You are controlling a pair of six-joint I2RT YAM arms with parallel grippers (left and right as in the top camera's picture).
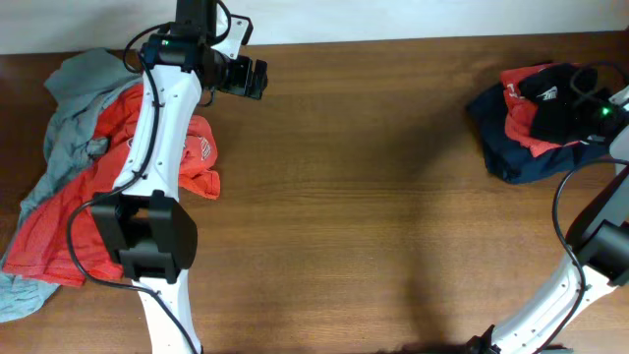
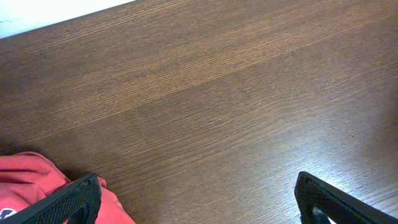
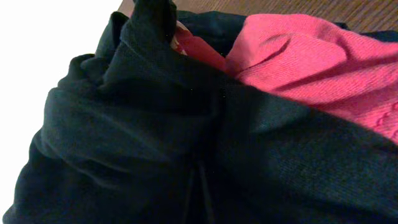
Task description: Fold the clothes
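A heap of clothes lies at the table's left: a grey garment (image 1: 69, 108) under an orange-red shirt (image 1: 108, 187). My left gripper (image 1: 251, 77) hovers just right of that heap, open and empty. In the left wrist view its jaws (image 2: 196, 199) are spread wide over bare wood, with a corner of the red shirt (image 2: 25, 180) by the left finger. At the far right lies a second heap: a navy garment (image 1: 511, 147), a red one (image 1: 521, 123) and a dark one on top (image 3: 155, 124). My right gripper (image 1: 579, 104) is down in this heap, and dark folds bunch into its narrow closed jaws (image 3: 200, 199).
The brown wooden table (image 1: 373, 216) spreads between the two heaps. A white wall edge (image 1: 393, 20) runs along the back. The red knit garment (image 3: 311, 56) fills the upper right of the right wrist view.
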